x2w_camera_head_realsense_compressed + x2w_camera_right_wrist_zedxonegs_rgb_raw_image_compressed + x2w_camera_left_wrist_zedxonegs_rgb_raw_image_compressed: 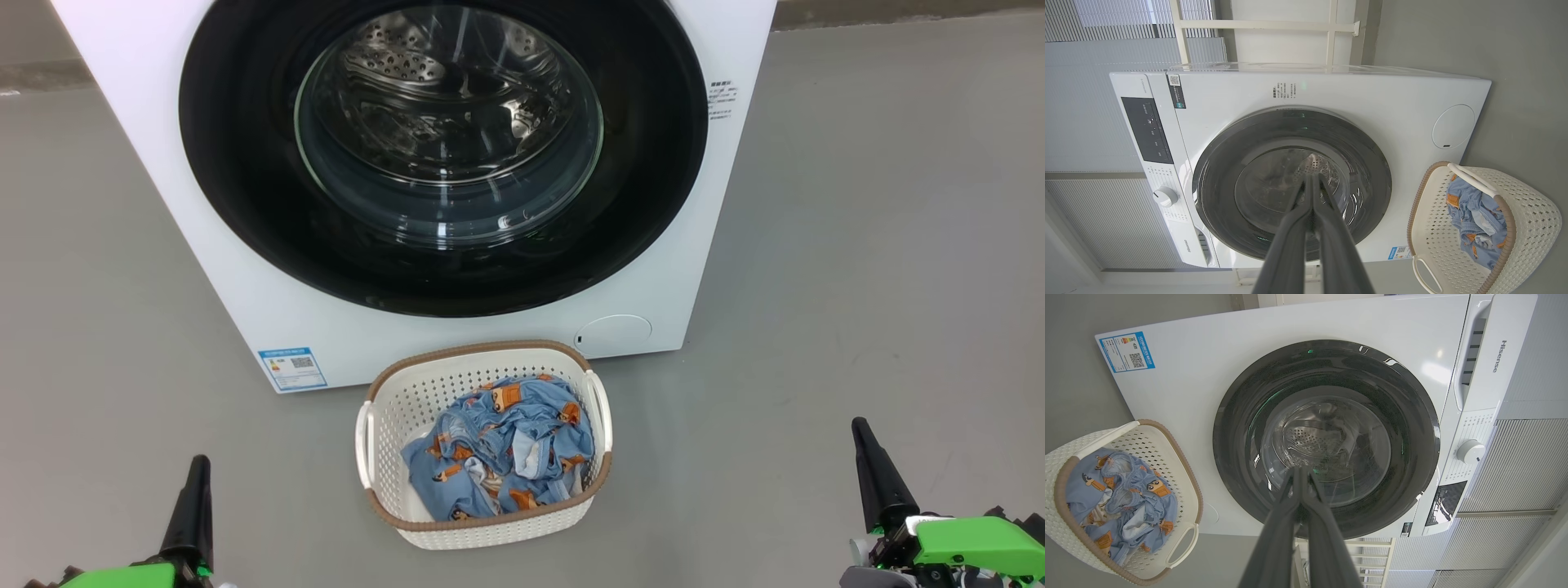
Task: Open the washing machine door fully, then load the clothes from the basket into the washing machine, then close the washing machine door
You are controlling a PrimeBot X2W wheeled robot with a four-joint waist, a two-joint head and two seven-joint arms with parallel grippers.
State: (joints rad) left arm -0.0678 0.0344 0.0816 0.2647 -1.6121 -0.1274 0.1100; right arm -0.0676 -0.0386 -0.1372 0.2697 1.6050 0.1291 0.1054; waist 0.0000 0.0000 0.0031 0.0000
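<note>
- Left pincer (196,482) sits at the bottom-left corner of the head view and right pincer (865,449) at the bottom-right. Each has its two dark fingers pressed together into one point, gripping nothing, well apart from everything else.
- Same view: the washing machine (204,245) stands on the grey floor (857,245). Its round black door (245,163) lies flush against the white front, so it is shut. By my reading the first step, opening it, is not yet begun. The next move calls for one pincer to reach the door's rim and find a catch to pull. I cannot make out a handle.
- Same view, containers: the drum behind the glass looks empty. The basket (482,531) stands on the floor just in front of the machine's lower front edge, below the door and near the round filter cap (612,335). The clothes (506,445) lie bunched inside it, below the rim.
- Left wrist view: the closed fingers point at the lower part of the door glass, apart from it. The basket with its blue heap sits at this view's left edge, and a dial (1470,451) is on the panel to the right.
- Right wrist view: the shut fingers point at the middle of the door glass without touching it. The filled basket shows at the lower right, beside the machine's front.
</note>
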